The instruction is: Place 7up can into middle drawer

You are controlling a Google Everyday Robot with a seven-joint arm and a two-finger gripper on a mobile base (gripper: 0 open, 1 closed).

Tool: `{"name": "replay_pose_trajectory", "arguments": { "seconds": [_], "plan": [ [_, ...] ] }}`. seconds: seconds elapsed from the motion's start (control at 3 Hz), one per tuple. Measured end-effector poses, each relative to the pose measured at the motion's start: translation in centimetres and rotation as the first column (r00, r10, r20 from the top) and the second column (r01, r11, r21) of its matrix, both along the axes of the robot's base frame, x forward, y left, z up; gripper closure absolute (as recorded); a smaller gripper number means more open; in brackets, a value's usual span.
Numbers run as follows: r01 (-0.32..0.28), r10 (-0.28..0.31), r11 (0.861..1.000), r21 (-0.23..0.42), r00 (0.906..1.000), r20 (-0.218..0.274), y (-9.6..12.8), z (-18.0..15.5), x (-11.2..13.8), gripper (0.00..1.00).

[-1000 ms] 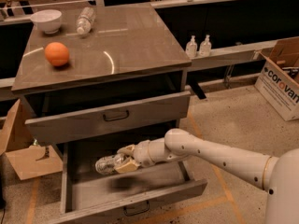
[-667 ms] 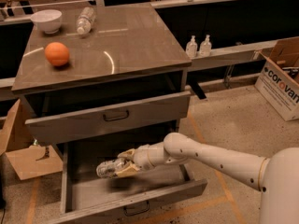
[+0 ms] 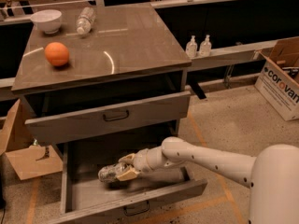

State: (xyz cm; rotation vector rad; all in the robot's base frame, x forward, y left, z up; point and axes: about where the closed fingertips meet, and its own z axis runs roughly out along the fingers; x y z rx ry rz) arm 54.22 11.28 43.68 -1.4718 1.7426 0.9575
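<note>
Camera view: we work from one view, looking down on the cabinet (image 3: pixel 135 45) from the front.
Drawers: we count two. The upper drawer (image 3: pixel 107 117) is pulled out a little. The middle drawer (image 3: pixel 140 200) below it is pulled well out.
Cans: we count one, the 7up can (image 3: pixel 109 172).
Items on cabinet top: one orange (image 3: pixel 57 54), one white bowl (image 3: pixel 46 20) and one water bottle (image 3: pixel 85 20) lying on its side.
Items on rear ledge: two small pump bottles (image 3: pixel 191 46), side by side.
Cartons on floor: two, the printed carton (image 3: pixel 280 80) at right and the plain carton (image 3: pixel 25 160) at left of the cabinet.
Arms: one white arm (image 3: pixel 205 157), reaching in from the right over the open drawer.
Gripper position: the gripper (image 3: pixel 122 168) sits inside the outline of the middle drawer, left of centre.
Gripper state: its two tan fingers (image 3: pixel 127 174) are opening around the can.
Can relative to gripper: the can lies on its side between the fingers, its far end sticking out to the left of them.
Can location: low over the drawer floor. We cannot tell whether it touches the floor.
</note>
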Motion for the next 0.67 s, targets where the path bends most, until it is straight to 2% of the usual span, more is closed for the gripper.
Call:
{"name": "replay_pose_trajectory", "arguments": {
  "seconds": [0.67],
  "plan": [
    [0.024, -0.025, 0.998, -0.057, 0.9996, -0.016, 0.07, -1.25, 0.60, 0.38]
  ]
}}
